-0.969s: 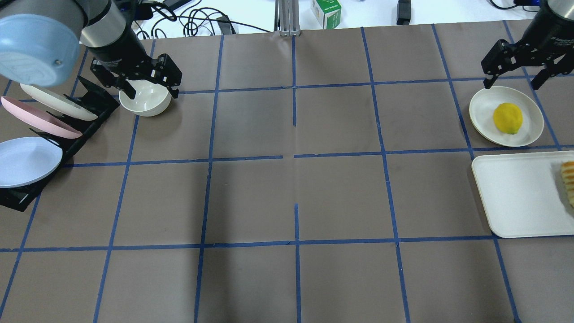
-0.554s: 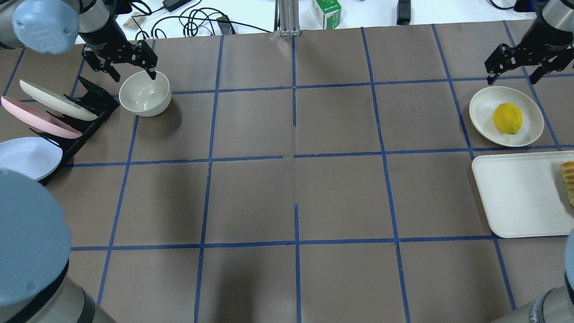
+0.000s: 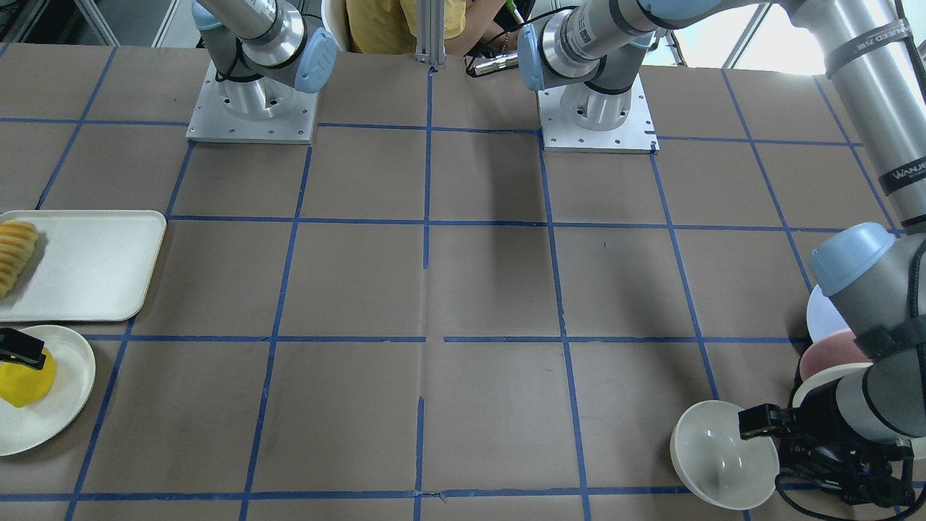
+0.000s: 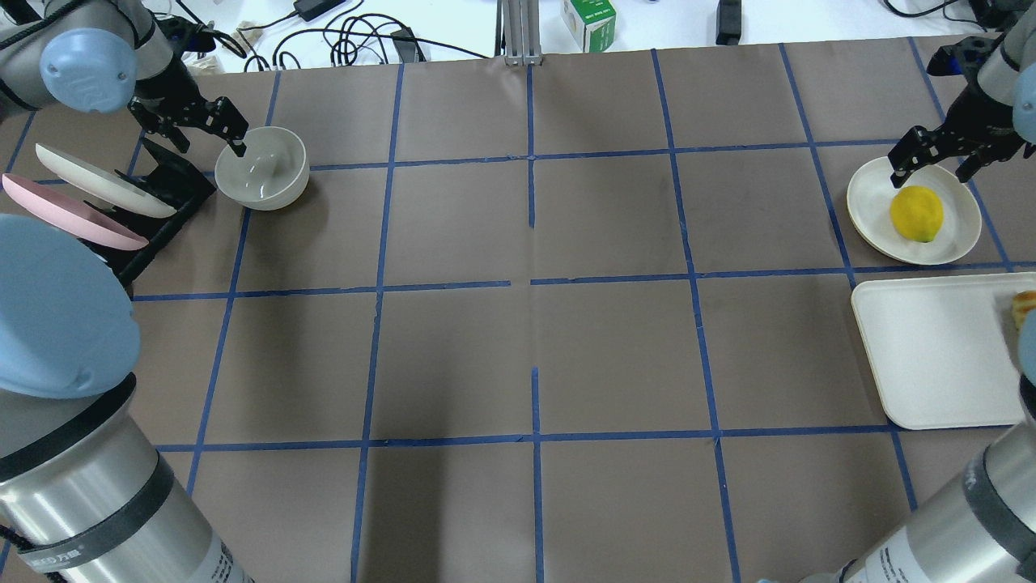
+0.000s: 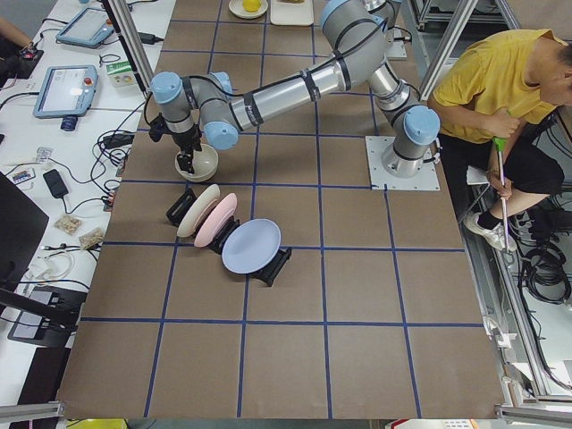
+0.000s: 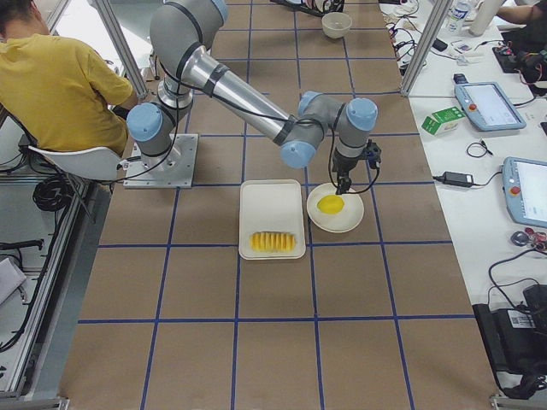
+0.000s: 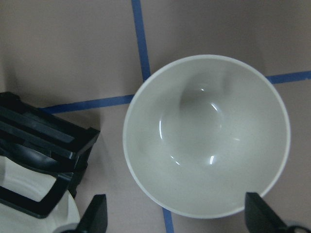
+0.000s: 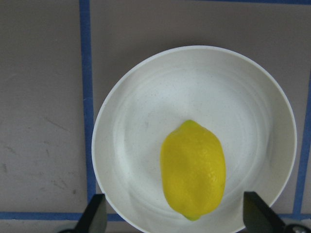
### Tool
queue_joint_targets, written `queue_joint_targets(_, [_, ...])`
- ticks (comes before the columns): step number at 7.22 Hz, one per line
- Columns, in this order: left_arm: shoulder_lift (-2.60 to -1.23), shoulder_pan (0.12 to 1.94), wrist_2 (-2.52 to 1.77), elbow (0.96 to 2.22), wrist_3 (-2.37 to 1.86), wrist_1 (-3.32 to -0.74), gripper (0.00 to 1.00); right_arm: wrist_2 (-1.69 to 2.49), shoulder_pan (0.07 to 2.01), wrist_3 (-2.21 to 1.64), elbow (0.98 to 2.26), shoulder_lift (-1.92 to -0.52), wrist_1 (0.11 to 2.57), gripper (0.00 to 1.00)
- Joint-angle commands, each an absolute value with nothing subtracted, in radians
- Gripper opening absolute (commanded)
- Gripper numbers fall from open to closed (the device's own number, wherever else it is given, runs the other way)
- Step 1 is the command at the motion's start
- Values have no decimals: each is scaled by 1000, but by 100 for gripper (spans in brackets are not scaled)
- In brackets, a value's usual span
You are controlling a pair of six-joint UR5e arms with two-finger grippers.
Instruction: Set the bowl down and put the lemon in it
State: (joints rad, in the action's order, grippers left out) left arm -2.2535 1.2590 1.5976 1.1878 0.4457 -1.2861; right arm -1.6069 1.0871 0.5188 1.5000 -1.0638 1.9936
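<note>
The off-white bowl stands upright on the table at the far left, beside the plate rack; it also shows in the left wrist view and the front view. My left gripper is open just above the bowl's rim on the rack side, holding nothing. The yellow lemon lies on a flat off-white plate at the far right and shows in the right wrist view. My right gripper is open above the plate's far edge, its jaws spread wider than the lemon.
A black rack left of the bowl holds a cream plate, a pink plate and a blue plate. A white tray with sliced ridged food lies just nearer than the lemon's plate.
Both grippers have come down lower, the left over the bowl's rim, the right toward the lemon's plate. The bowl and the lemon have not moved.
</note>
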Motion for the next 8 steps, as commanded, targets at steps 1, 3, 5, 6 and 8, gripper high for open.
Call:
queue_joint_targets(1, [-2292, 1244, 1588, 1190, 481, -1264, 100, -1615, 1080, 534, 1499, -1004, 2063, 100])
queue_joint_targets(3, [-2316, 1226, 1525, 1195, 474, -1256, 100, -1617, 1080, 532, 1500, -982, 2089, 100])
queue_joint_targets(5, [-2347, 1224, 1474, 1206, 433, -1186, 94, -1615, 1080, 534, 1500, -957, 2089, 100])
queue_joint_targets(6, [-2349, 1224, 1485, 1215, 436, -1184, 73, -1617, 1080, 534, 1500, -957, 2089, 100])
queue_joint_targets(8, [-2349, 1223, 1485, 1216, 434, -1184, 24, -1618, 1078, 532, 1500, -957, 2088, 26])
